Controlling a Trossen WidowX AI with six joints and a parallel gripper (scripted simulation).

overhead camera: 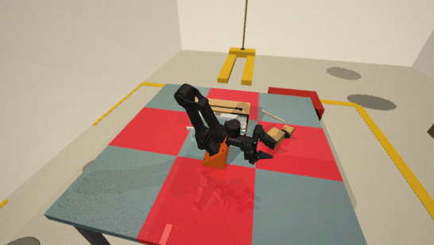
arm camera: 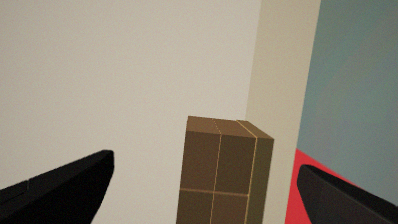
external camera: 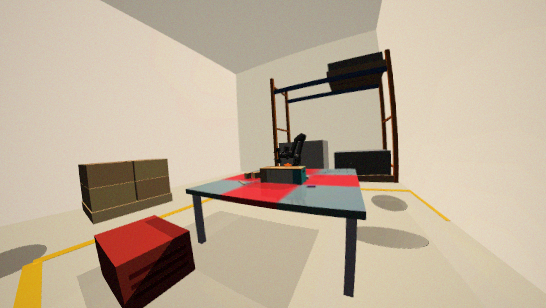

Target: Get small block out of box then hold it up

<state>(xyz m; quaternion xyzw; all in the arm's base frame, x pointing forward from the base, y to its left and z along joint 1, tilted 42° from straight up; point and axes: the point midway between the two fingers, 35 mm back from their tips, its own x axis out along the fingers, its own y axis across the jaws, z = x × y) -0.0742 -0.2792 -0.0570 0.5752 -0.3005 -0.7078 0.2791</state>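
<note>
So the jaws (overhead camera: 273,152) (external camera: 278,156) were spread wide, nothing pinched between them. In the wrist view some stacked cartons (external camera: 125,185) (arm camera: 220,170) showed up in the gap, but those were over on the floor, well apart from the bench (overhead camera: 302,207) (external camera: 325,197) (arm camera: 360,75). The black arm (overhead camera: 211,119) (external camera: 299,145) stood on an orange base (overhead camera: 216,161) (external camera: 287,165), folded up high at the elbow, with its jaws up off the bench and pointing toward the right edge in the top view

The box (overhead camera: 238,104) (external camera: 282,175) sat between the arm and the far edge in that same view, wooden top up, partly hidden by the arm. Two tan blocks (overhead camera: 276,137) lay on the side nearer the right edge, just beside each other, and a thin stick (overhead camera: 273,116) lay between the box and the far right corner

As for the small block, I honestly couldn't tell where it was, the shelf was too small and too covered to read. The exterior view did show a little purple piece (external camera: 311,186) on the bench, between the box and the edge nearest that camera, but I couldn't say if that was the block
</note>
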